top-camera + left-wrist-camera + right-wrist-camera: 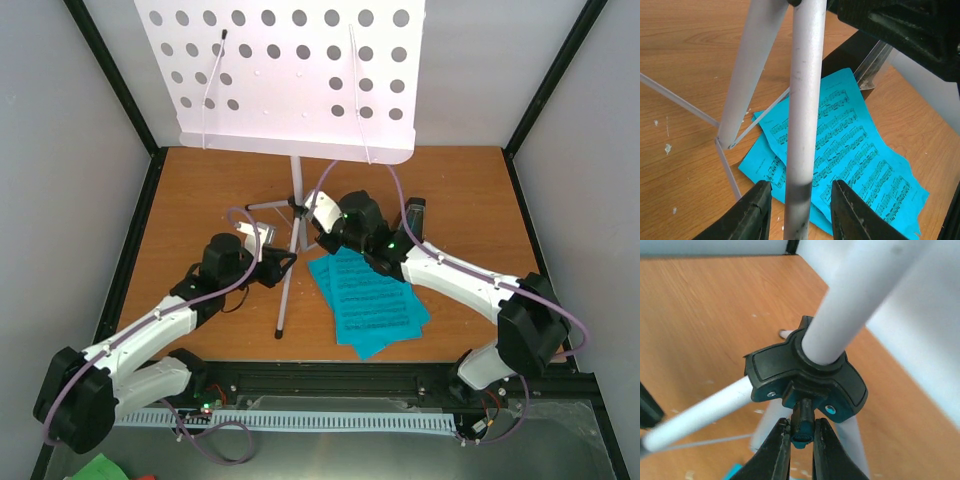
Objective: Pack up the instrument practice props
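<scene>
Tabletop (460,190), stand knob (801,416) within right claw (801,428)

Item count:
- Table (200,190): one.
- White music stand (290,80), perforated: one, with two wire page retainers (205,95).
- Cyan sheet-music pages (375,305): at least two, overlapping; exact number not readable.
- Small black metronome (414,215): one.
- Arms: two, left arm (150,335) and right arm (460,280).
- Hands: two, left hand (801,210) and right hand (801,440), two fingers (752,215) each.
</scene>
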You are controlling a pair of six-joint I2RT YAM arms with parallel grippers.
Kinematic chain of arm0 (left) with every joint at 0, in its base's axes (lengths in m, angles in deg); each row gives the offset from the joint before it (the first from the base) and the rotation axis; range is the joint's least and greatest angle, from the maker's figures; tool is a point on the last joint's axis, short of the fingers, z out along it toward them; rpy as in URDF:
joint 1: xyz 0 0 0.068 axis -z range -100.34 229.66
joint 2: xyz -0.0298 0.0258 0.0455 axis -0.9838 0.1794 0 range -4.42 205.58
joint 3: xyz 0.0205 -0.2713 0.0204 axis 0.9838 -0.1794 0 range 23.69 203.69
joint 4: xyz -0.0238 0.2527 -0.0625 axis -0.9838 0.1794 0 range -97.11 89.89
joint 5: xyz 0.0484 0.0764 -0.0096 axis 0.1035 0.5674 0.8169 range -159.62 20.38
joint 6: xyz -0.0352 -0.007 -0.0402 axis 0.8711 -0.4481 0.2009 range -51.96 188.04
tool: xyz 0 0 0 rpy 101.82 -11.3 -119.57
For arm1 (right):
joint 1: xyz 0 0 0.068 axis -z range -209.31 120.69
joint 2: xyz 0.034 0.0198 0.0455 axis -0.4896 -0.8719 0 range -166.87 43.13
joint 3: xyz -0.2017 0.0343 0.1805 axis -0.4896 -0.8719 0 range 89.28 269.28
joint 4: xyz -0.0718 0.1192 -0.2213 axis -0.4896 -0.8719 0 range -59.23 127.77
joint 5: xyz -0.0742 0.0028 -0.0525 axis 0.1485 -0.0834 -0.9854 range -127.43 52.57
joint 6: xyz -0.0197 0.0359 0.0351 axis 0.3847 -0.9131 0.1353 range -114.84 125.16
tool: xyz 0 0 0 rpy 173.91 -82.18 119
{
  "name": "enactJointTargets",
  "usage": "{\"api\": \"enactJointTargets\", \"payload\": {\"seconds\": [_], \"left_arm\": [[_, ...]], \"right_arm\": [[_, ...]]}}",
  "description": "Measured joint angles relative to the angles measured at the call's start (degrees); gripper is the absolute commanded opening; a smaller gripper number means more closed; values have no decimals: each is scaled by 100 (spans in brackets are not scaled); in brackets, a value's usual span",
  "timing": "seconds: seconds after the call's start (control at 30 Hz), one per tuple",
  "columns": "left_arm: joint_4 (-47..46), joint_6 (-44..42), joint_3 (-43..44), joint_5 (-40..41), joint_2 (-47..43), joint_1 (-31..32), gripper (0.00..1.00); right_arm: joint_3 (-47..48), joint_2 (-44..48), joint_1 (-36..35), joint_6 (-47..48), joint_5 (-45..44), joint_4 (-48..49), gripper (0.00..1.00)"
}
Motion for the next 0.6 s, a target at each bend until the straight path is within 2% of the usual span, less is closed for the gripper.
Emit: {"api": "enactJointTargets", "payload": {"seconds": [0.07, 0.13, 0.23, 0.3, 0.37, 0.47, 0.6], "left_arm": [[74, 2, 0, 37, -52, 0, 35], [140, 4, 0, 70, -103, 0, 35], [225, 9, 0, 101, -203, 0, 36], [262, 20, 0, 120, -267, 0, 36], [302, 28, 0, 140, -328, 0, 38], [380, 61, 0, 164, -393, 0, 41], [442, 87, 13, 184, -407, 0, 48]], "right_arm": [[-17, -2, -118, 675, -424, 68, 3], [-17, -24, -214, 1261, -809, 109, 9], [-17, -55, -280, 1784, -1161, 175, 28], [-17, -48, -278, 1930, -1303, 164, 48], [-24, 0, -258, 1860, -1335, 131, 61], [-254, 350, -236, 1554, -1172, 166, 73], [-1010, 1182, -236, 588, -872, 535, 98]]}}
